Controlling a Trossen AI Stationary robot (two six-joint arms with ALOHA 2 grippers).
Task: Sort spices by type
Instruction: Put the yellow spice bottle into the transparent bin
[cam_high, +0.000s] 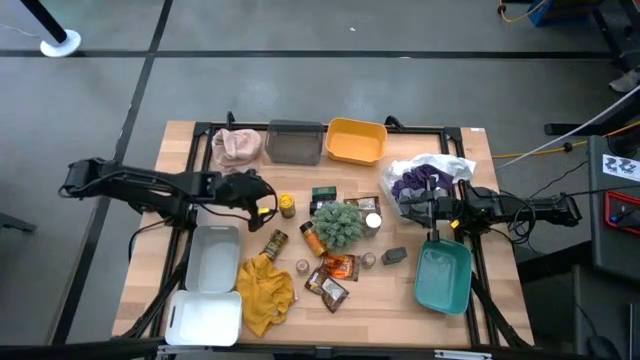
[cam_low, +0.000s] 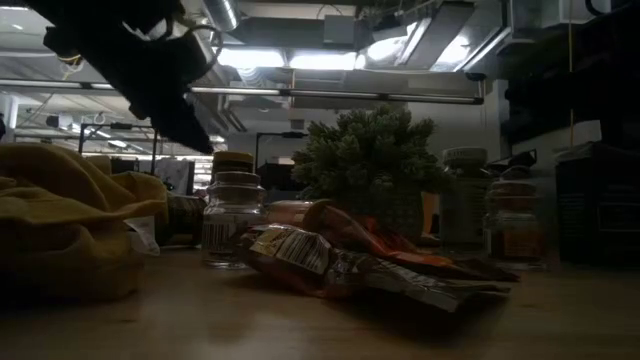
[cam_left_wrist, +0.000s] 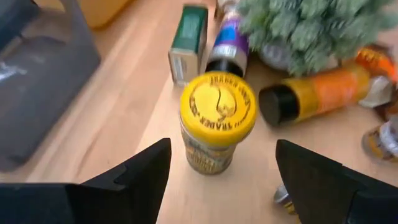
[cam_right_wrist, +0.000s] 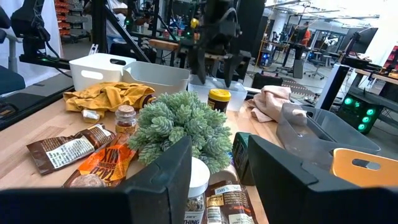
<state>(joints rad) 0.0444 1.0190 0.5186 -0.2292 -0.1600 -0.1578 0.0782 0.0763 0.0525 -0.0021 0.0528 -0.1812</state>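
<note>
A yellow-lidded spice jar stands upright on the wooden table, left of the green plant ball. My left gripper is open and slants down at it, one finger on each side, touching nothing. The same jar shows just past my left gripper in the high view. Beyond the jar lie a green box, a purple-labelled bottle and an orange bottle. Brown-orange packets lie near the table's front. My right gripper waits open and level at the right.
Two white bins stand at the near left beside a mustard cloth. A grey bin, a yellow bin and a pink cloth line the far edge. A teal bin and a plastic bag sit at the right.
</note>
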